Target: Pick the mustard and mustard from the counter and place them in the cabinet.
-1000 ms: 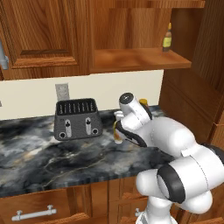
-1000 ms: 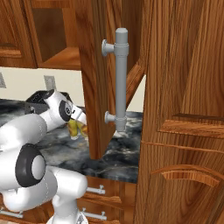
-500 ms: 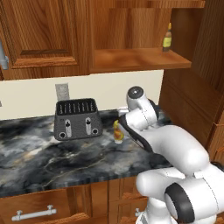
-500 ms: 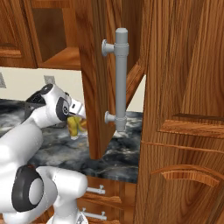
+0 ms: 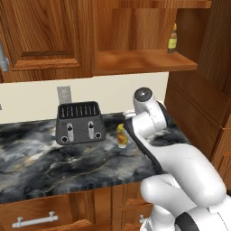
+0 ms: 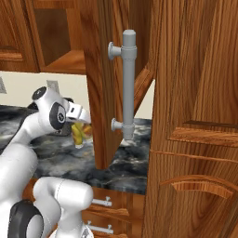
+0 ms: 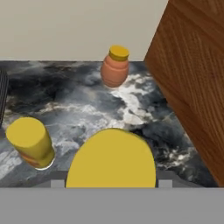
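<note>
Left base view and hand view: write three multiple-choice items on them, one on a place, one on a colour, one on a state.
1. Where is the slim dark bottle?
A. in a drawer
B. on the cabinet shelf
C. on the floor

2. What colour is the lid of the round orange jar?
A. yellow
B. blue
C. white

3. How is the mustard bottle right of the toaster placed?
A. lying on its side
B. hanging from a hook
C. upright on the counter

Answers: 1 B, it stands at the shelf's right end; 2 A, the hand view shows a yellow cap; 3 C, its base rests on the marble.
</note>
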{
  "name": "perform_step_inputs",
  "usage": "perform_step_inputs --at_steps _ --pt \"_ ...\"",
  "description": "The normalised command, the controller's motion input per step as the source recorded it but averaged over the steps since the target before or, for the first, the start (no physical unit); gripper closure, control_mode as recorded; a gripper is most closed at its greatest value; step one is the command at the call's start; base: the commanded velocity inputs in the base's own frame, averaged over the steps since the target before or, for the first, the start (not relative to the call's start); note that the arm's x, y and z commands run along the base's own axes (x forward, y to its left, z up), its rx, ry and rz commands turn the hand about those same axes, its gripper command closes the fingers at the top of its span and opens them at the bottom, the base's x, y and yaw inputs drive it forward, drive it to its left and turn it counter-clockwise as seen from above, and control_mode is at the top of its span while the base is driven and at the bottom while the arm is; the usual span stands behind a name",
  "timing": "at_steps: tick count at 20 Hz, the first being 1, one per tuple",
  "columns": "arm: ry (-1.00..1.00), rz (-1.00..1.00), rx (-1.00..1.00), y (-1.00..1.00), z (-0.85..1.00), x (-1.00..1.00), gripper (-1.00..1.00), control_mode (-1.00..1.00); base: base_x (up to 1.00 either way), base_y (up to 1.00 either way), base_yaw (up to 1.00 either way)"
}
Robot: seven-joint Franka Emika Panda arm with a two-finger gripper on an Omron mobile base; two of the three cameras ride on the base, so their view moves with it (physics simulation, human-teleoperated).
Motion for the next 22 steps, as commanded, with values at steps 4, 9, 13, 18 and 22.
perform_step_inputs --at_steps 4,9,13,18,22 --pt "0.00 0.05 -0.02 0.00 0.42 -0.20 1.00 -1.00 0.00 0.00 0.00" --pt "0.00 0.07 0.02 0.00 0.39 -0.24 1.00 -1.00 0.00 0.00 0.00" --pt "0.00 0.09 0.04 0.00 0.40 -0.24 1.00 -1.00 0.00 0.00 0.00" --pt "0.00 0.10 0.00 0.00 0.50 -0.28 1.00 -1.00 0.00 0.00 0.00" --pt "0.00 0.10 0.00 0.00 0.59 -0.22 1.00 -1.00 0.00 0.00 0.00"
